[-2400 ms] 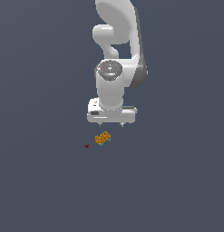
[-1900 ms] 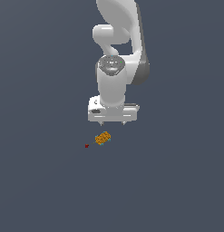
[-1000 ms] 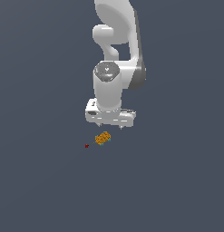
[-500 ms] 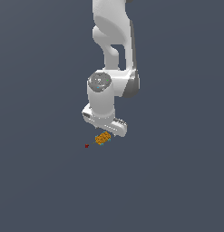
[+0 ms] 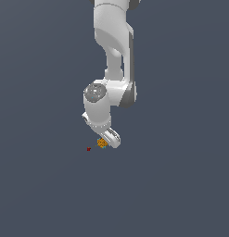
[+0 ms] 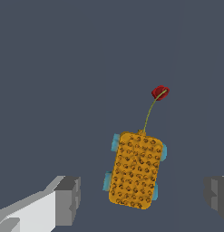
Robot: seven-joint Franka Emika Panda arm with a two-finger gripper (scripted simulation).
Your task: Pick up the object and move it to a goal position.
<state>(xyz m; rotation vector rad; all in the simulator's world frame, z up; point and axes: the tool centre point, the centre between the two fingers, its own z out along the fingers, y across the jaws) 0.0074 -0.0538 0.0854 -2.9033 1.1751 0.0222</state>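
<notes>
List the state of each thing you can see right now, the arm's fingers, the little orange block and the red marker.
fingers: open, one on each side of the block, not touching it.
orange block: lying flat on the surface between the fingers, not gripped, not lifted.
red marker: just beyond one short end of the block, joined to it by a thin cord, uncovered.

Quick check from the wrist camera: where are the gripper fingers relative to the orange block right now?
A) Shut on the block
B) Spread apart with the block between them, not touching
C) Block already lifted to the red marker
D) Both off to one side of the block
B: in the wrist view the fingers stand wide on either side of the orange block, with clear gaps, and the red marker is joined to the block by a thin cord.
</notes>
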